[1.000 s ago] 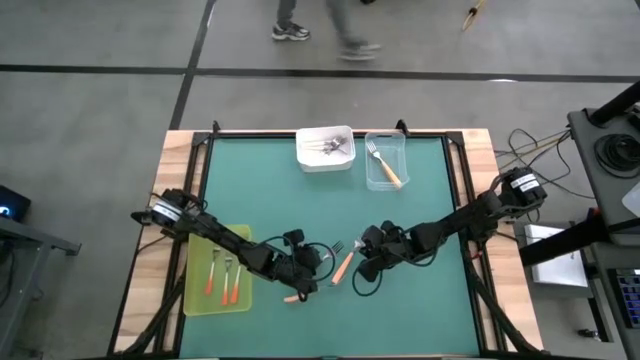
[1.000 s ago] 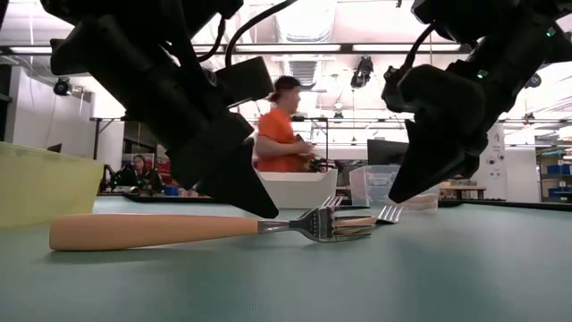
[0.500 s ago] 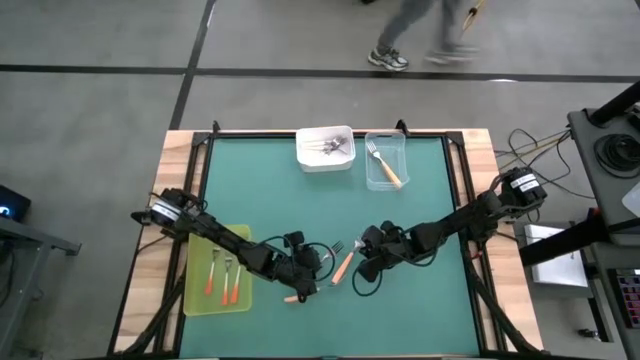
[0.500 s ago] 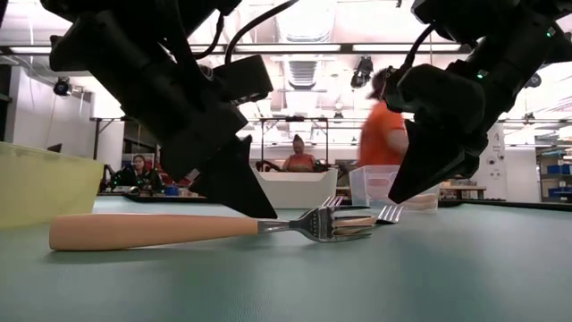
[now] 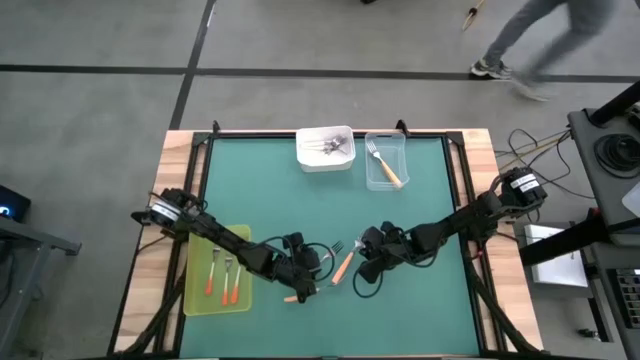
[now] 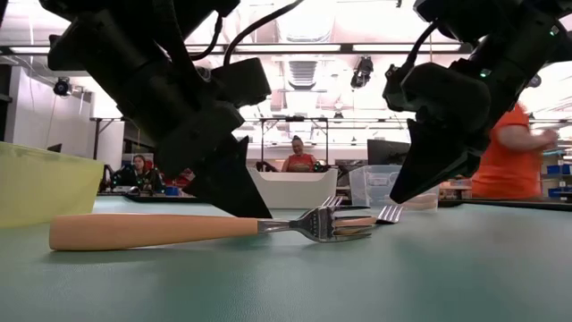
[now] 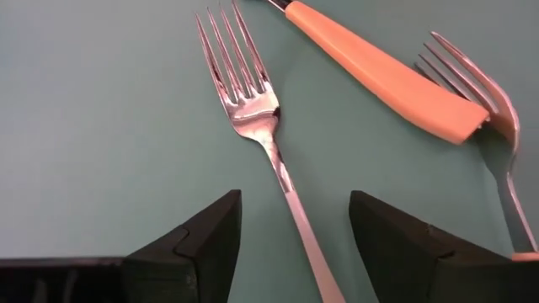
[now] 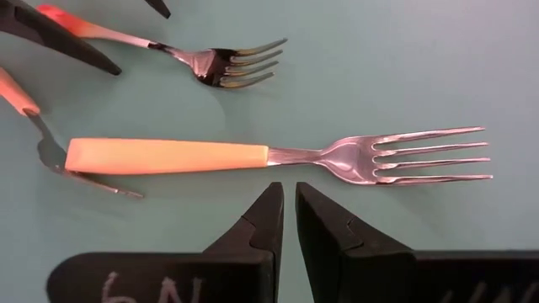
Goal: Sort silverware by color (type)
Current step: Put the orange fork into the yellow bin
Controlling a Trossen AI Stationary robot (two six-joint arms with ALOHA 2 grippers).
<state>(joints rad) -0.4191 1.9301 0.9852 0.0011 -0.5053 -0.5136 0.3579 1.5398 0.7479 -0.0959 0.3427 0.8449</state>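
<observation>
Three forks lie on the green mat near the table's middle. A red-orange-handled fork (image 8: 210, 61) has its metal neck (image 7: 282, 172) running between the fingers of my open left gripper (image 7: 295, 198) (image 5: 310, 268); the fingers stand on either side without touching it. A light-orange fork (image 8: 168, 156) (image 5: 342, 266) lies just past my shut right gripper (image 8: 288, 192) (image 5: 362, 268), whose tips stop short of its neck. The handle end of this fork rests on the tines of a third, orange-handled fork (image 6: 152, 231) (image 7: 472, 80).
A yellow-green tray (image 5: 240, 300) at the table's near left holds orange-handled forks. A white tray (image 5: 325, 160) and a clear tray (image 5: 372, 178) with forks sit at the far edge. Bare mat (image 5: 420, 215) lies between. People are in the room behind the table (image 6: 514, 156).
Both arms and the forks have stayed where they were. A person has walked past behind the table's far edge, toward the right.
</observation>
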